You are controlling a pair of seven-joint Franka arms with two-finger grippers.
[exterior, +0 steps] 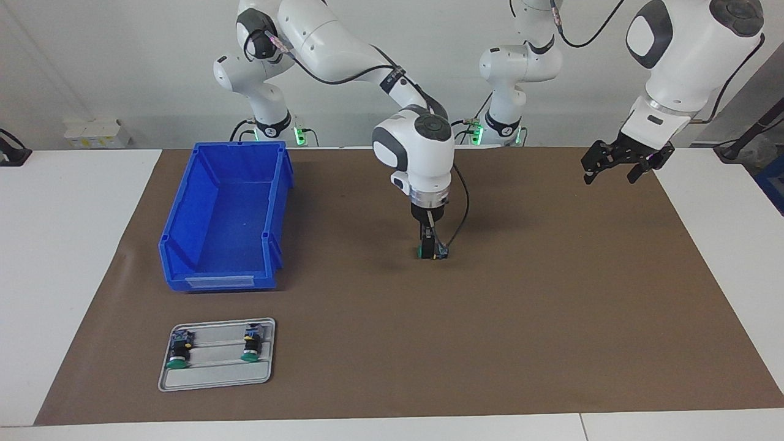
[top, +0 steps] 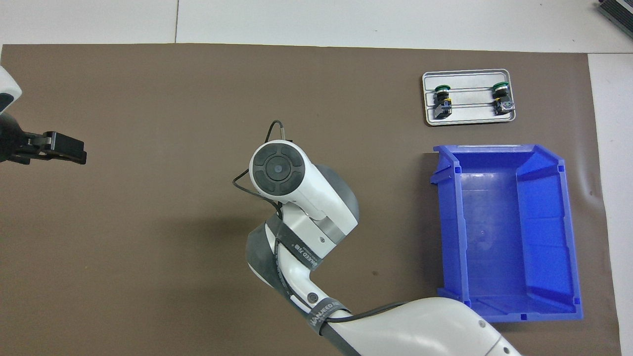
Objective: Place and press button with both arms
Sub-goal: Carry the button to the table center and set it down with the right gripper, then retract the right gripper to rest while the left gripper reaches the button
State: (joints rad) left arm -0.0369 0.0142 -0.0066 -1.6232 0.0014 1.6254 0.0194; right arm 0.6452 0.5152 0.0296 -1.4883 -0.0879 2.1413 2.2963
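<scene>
A button (exterior: 441,252) lies on the brown mat (exterior: 551,294) near the table's middle, its green cap and blue-grey block showing on either side of my right gripper (exterior: 430,247). That gripper points straight down and hovers above the button, clear of the mat. In the overhead view the right arm's wrist (top: 292,183) hides both of them. My left gripper (exterior: 615,166) (top: 69,150) hangs open and holds nothing, in the air over the mat at the left arm's end of the table, where that arm waits.
A grey tray (exterior: 214,381) (top: 470,119) farther from the robots holds two more green-capped buttons (exterior: 178,353) (exterior: 250,346). A blue bin (exterior: 236,226) (top: 494,232) stands between the tray and the right arm's base.
</scene>
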